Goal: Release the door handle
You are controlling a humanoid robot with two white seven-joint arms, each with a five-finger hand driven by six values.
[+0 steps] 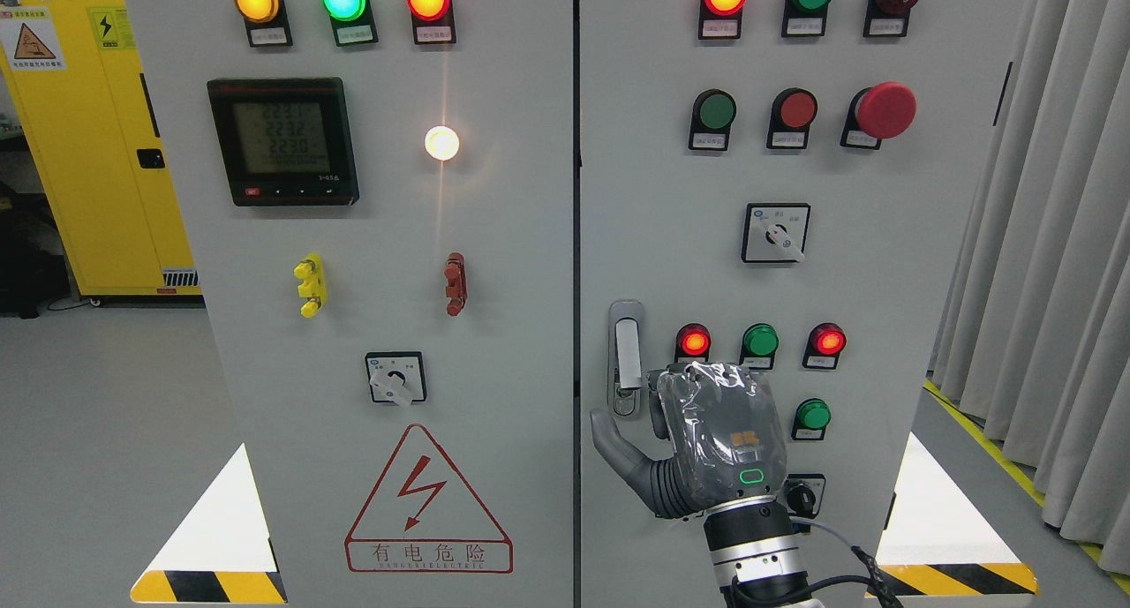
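The grey door handle (pixel 625 354) sits upright in its recess at the left edge of the right cabinet door (pixel 671 237). My right hand (pixel 671 431), in a grey glove, comes up from the bottom edge and hovers just below and right of the handle. Its back faces me. The thumb (pixel 611 442) is spread out to the left below the handle, and one finger (pixel 658 403) shows beside the handle's lower end. The hand holds nothing and the whole handle is visible. The door looks closed. My left arm is out of view.
The right door carries indicator lamps (pixel 760 340), push buttons, a red emergency button (pixel 885 110) and a rotary switch (pixel 776 234) close to the hand. The left door (pixel 388 281) has a meter and a warning sign. A yellow cabinet (pixel 84 149) stands at left, curtains at right.
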